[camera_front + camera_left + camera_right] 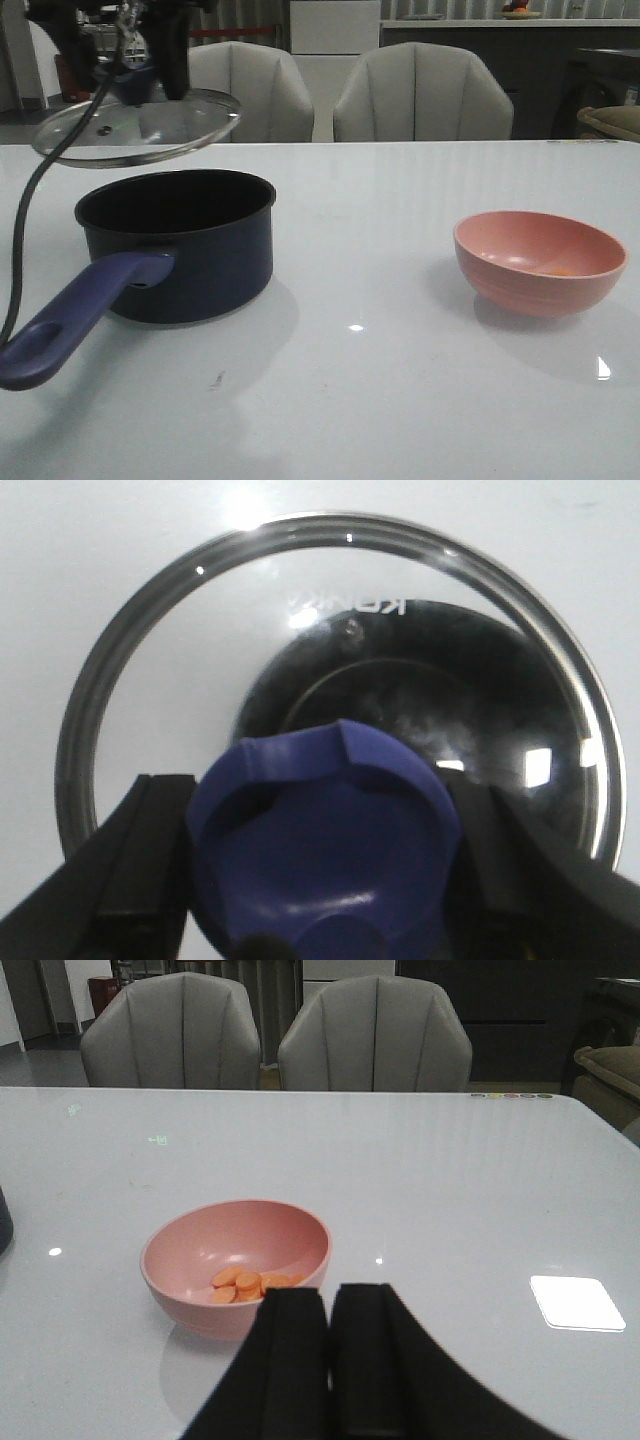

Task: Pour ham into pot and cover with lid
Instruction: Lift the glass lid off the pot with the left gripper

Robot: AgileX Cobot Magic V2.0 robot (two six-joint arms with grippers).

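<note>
While the ham (250,1284) is sitting in the pink bowl (540,262) as a little pile of orange slices, nothing has gone into the pot (176,245) yet, so I'd say we're at the very start: lid off, pour not begun. The bowl sits toward the right edge of the table (380,400), well apart from the pot, which is over by the left edge with its long purple-blue handle (75,320) pointing at the near left corner.

The lid (135,125) hangs in the air above and a bit behind the pot, tilted, not touching it. The left gripper (320,860) has it by the knob (322,845), one finger pressed on each side, so it's a firm pinch. The right gripper (328,1360) is near the bowl on its front side, carrying nothing, its two fingers pressed together.

My guess at the next bit: the right arm has to spread its fingers, take the bowl by the rim, carry it across to the pot and tip it. The lid needs to stay clear of the pot mouth until that's done. The slices are small and light, so tipping too fast could scatter them on the table.
</note>
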